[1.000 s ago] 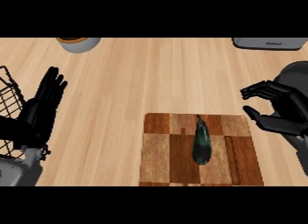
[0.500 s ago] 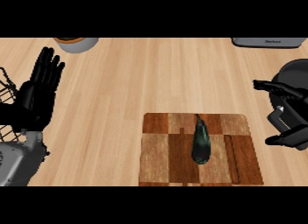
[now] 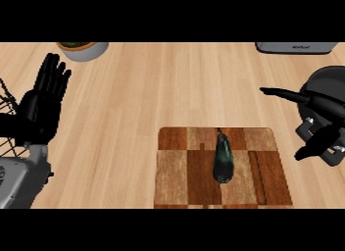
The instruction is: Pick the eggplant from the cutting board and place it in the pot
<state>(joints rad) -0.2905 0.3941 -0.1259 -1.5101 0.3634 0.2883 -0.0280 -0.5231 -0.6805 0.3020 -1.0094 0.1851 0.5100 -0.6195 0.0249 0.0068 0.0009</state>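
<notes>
The right hand point(image 3: 321, 128) hangs spread wide and empty beside the board point(image 3: 266, 169). The eggplant point(image 3: 222, 158) lies untouched on it. The left hand point(image 3: 43, 100) rests flat-fingered at the left.

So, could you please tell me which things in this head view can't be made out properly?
- Pot: its inside is hidden by the right hand in front of it, and the right edge cuts it off.
- Wire basket: cut by the left edge and partly covered by the left hand.
- Grey appliance and potted plant: cropped along the top.
- Cutting board: near edge cut off; the eggplant shows fully.
</notes>
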